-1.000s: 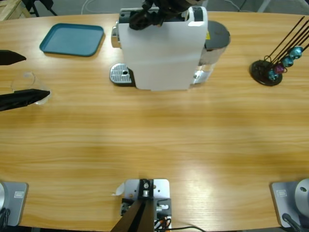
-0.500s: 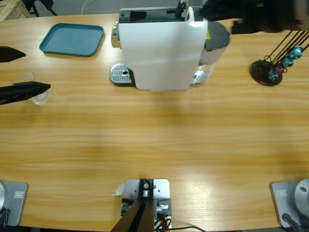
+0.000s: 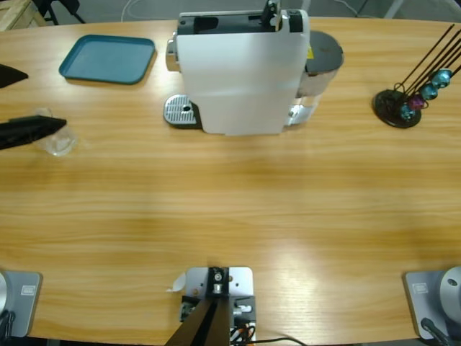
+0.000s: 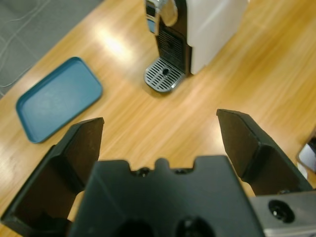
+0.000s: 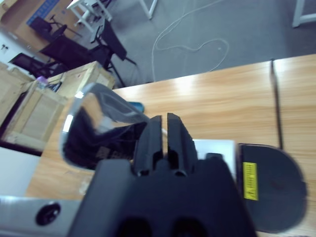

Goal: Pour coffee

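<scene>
The left claw [image 4: 160,140], jaws spread, hovers by the clear cup [image 3: 52,137] at the desk [image 3: 238,209] edge, likely to carry it to the coffee machine [image 3: 241,68]; the right claw [image 5: 165,131] is pressed together, and no coffee shows.

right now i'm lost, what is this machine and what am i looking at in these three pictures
These show two robot arms at a wooden table. One picture looks down from above; the other two come from cameras on the arms' wrists.

From above: a white coffee machine, a teal tray, a small clear glass near the left edge, and a capsule stand on the right.

The left wrist picture shows the left gripper, its black jaws wide open and holding nothing, facing the tray and machine. The right wrist picture shows the right gripper, jaws shut on nothing, above the machine's shiny lever.

No coffee shows anywhere.
</scene>
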Available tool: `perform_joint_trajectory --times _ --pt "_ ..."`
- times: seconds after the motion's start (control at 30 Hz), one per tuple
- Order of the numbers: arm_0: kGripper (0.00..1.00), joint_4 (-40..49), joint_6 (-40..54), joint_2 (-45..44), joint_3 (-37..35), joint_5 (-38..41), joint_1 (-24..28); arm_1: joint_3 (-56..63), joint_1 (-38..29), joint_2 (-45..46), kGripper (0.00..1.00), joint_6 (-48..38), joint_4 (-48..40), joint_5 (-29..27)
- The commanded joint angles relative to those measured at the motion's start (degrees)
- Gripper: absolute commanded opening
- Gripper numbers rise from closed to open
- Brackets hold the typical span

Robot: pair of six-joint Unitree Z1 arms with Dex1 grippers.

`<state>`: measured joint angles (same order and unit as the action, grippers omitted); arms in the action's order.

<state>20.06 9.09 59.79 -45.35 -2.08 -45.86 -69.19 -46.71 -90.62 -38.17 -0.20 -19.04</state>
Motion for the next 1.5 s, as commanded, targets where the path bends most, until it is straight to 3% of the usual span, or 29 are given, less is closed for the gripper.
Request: perform_joint_trajectory --times 0.03,0.6,1.2,1.5 --pt "0.994 -3.3 -4.9 -3.7 2.9 -2.2 0.0 -0.2 -3.2 -4.2 0.000 -0.9 -4.9 5.8" --pt "0.996 -3.3 -5.4 -3.0 3.0 -2.8 0.0 -0.7 -6.5 -17.4 0.000 -0.2 -7.5 12.5" --pt "0.996 -3.3 -6.8 -2.8 2.6 -4.4 0.0 -0.2 -7.1 -25.9 0.000 0.6 -0.4 8.9" --pt "0.996 -3.3 -7.5 -2.8 2.6 -4.4 0.2 -0.2 -7.2 -25.8 0.000 1.1 4.1 7.4"
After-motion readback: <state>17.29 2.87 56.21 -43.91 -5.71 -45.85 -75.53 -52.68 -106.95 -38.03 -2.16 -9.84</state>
